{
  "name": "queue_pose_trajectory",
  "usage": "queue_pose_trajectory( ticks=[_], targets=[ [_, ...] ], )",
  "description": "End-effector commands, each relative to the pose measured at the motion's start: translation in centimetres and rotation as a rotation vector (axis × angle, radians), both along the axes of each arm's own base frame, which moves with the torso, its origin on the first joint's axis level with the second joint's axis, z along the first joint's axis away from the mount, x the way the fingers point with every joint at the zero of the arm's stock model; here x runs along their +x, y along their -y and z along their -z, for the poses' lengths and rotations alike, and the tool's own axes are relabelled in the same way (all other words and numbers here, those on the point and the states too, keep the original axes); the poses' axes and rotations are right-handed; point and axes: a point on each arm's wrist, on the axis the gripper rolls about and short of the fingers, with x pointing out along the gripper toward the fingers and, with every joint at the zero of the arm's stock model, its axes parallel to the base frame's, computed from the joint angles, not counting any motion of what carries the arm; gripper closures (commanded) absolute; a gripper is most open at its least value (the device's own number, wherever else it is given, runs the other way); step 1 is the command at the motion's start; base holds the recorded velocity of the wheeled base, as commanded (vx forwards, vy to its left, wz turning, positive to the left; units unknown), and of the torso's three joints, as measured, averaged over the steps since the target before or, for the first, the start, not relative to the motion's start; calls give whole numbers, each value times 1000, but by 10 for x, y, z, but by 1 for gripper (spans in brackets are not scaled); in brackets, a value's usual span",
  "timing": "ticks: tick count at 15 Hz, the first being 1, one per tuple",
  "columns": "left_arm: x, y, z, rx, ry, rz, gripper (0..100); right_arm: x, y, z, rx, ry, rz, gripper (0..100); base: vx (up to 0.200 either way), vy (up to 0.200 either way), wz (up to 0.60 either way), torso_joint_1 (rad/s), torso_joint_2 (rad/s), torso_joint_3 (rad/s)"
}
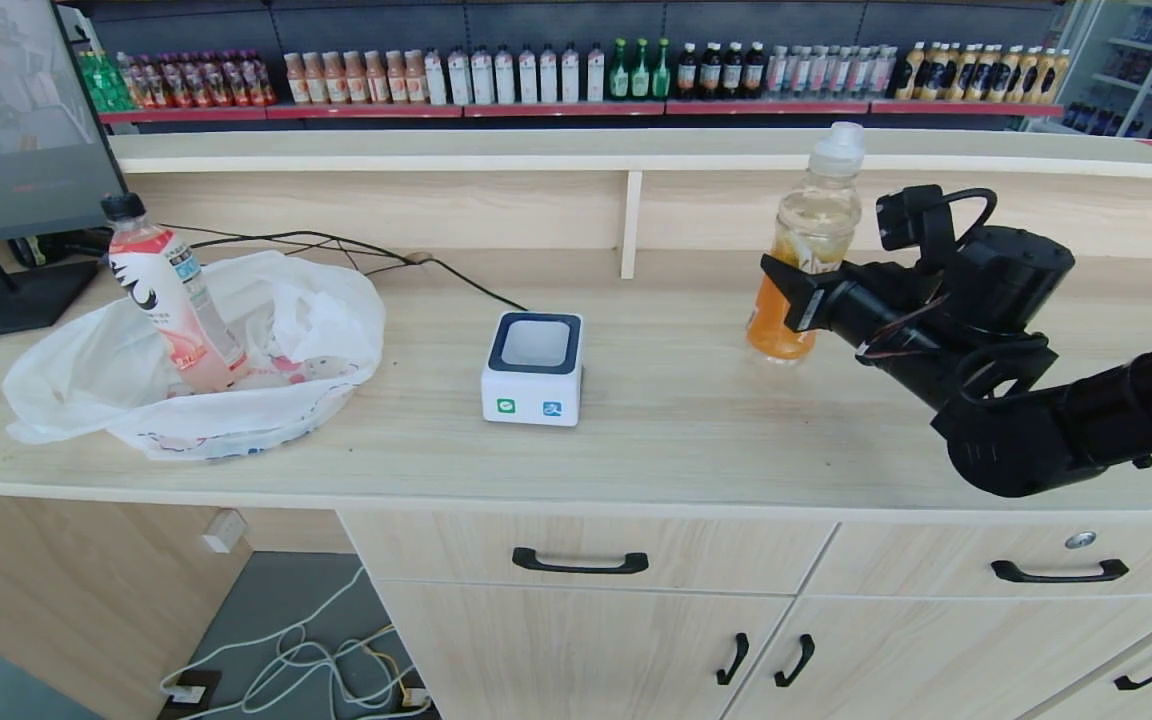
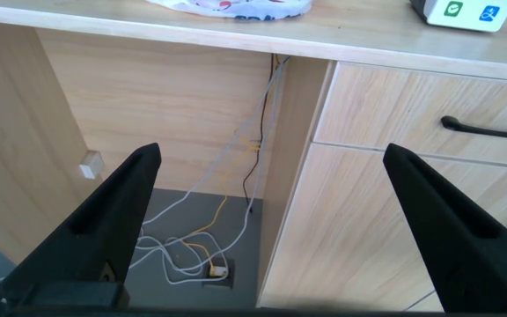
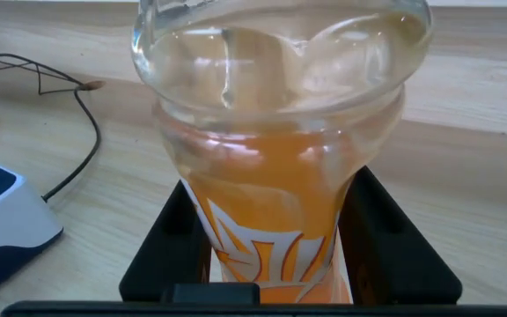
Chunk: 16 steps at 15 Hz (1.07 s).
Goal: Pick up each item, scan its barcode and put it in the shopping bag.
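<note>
My right claw was clamped on the orange bottle about its lower half, the bottle upright at the counter, well right of the scanner. My left claw hung in front of the counter edge, fingers spread wide and holding nothing. Left of the scanner the bag lay open with a pink bottle leaning in it.

**Inspector:** Counter, left of frame?
**Clerk:** Shopping bag, with 1 leaning bottle inside. Monitor behind it, upper left.
**Inspector:** Centre?
**Clerk:** Scanner, right of the bag.
**Inspector:** Right of frame?
**Clerk:** 1 juice bottle upright on the counter, well apart from the scanner. Right gripper clasped around it. Stocked shelf along the top edge.
</note>
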Motion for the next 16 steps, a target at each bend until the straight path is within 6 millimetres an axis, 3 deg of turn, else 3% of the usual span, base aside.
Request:
queue_pose_trajectory(
  ticks=[1, 6, 7, 8, 11, 16],
  targets=[
    [0, 0, 0, 1, 0, 0, 0, -10, 0, -14, 8, 34, -7, 100, 0, 0, 0, 0, 0, 0],
    [0, 0, 0, 1, 0, 0, 0, -62, 0, -41, 17, 71, -82, 100, 0, 0, 0, 0, 0, 0],
    [0, 0, 0, 0, 0, 0, 0, -87, 1, -47, 16, 78, -112, 100, 0, 0, 0, 0, 0, 0],
    [0, 0, 0, 1, 0, 0, 0, -96, 1, -48, 17, 74, -123, 100, 0, 0, 0, 0, 0, 0],
    [0, 0, 0, 4, 0, 0, 0, -157, -1, -44, 34, 46, -214, 100, 0, 0, 0, 0, 0, 0],
    [0, 0, 0, 3, 0, 0, 0, -213, 11, -27, 34, 3, -392, 100, 0, 0, 0, 0, 0, 0]
  ],
)
